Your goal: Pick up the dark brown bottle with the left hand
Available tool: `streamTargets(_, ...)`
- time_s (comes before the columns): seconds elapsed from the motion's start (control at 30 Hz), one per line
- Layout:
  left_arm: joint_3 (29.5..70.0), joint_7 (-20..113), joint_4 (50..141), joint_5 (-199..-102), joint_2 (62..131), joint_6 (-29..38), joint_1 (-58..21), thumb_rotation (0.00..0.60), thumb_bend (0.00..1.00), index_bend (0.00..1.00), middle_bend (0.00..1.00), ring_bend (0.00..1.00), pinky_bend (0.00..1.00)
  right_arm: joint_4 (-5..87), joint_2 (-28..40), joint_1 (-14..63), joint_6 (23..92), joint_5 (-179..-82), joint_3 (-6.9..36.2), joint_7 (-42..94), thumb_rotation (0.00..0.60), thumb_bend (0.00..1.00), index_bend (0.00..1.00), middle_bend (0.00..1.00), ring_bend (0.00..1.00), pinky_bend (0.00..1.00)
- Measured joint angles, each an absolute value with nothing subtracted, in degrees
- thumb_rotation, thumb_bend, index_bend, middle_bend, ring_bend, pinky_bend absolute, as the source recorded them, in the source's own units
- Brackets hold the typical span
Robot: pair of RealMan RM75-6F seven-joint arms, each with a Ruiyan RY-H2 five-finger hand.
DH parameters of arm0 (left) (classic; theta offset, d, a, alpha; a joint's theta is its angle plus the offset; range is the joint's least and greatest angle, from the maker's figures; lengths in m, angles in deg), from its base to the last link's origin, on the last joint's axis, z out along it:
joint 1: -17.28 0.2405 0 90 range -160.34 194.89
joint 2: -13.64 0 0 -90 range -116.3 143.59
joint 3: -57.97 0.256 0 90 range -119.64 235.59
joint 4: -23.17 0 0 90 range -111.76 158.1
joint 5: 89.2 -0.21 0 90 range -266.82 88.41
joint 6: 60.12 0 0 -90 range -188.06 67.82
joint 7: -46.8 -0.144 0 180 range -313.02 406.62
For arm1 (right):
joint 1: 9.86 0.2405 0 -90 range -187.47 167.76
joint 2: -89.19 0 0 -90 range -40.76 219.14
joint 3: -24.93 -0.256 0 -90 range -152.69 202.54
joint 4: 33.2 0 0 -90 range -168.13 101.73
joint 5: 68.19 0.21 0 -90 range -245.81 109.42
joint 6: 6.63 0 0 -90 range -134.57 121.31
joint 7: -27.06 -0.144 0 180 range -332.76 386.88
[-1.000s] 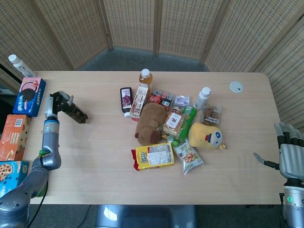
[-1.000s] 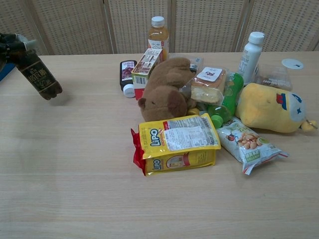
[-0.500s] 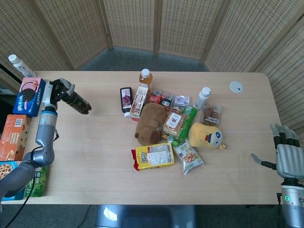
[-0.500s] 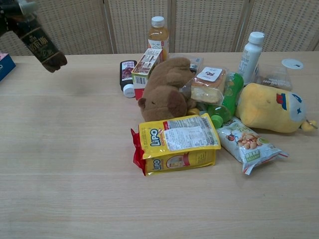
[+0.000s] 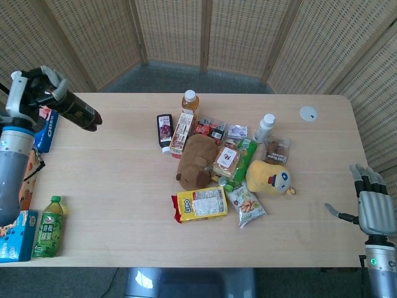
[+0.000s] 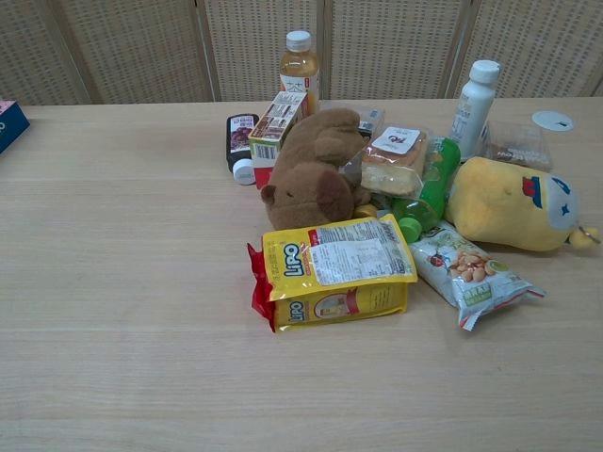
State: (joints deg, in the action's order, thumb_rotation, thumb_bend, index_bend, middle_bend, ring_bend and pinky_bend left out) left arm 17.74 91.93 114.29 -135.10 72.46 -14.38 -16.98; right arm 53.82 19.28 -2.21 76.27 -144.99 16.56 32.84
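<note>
In the head view, the left hand (image 5: 34, 90) has risen well up and toward the table's far left corner compared with a second ago, carrying the dark brown plastic bottle (image 5: 77, 112) with it. The hand is clamped round the bottle's neck end, and the bottle slants down to the right, clear of the light wooden table (image 5: 124, 205). The pick-up looks done; at most, steadying the hold remains. The right hand (image 5: 371, 202) waits off the table's right edge, fingers apart and holding nothing. A green tea bottle (image 5: 47, 227) now shows lying near the left edge, beside the blue biscuit box (image 5: 12, 239).

In the chest view, neither hand shows, and the dark bottle has left the frame since half a second ago. The heap sits unchanged: a brown plush bear (image 6: 316, 169), a yellow snack bag (image 6: 330, 273), a yellow plush toy (image 6: 513, 202), a white bottle (image 6: 474, 94) and an orange juice bottle (image 6: 299, 64). No open container shows its contents; the bottles are capped.
</note>
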Motion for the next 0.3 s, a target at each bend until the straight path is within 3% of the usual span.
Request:
streamTargets(0.17,14.5,89.6,120.6,-129.4,66.8,-12.5,-14.6,0.600,0.37,0.92,0.92,1.00,0.78,53.1,18.9,-2.9,76.8,-145.4,16.9,31.6,0.373,0.00,0.00,0.03,0.02,0.00)
streamTargets(0.3,14.2,89.2,121.8,-128.2,66.0,-12.2,-14.2,0.600,0.36,0.92,0.92,1.00,0.78,53.0,18.8,-3.0,77.0,-145.6,16.9,31.4,0.372,0.00,0.00,0.03,0.02,0.00)
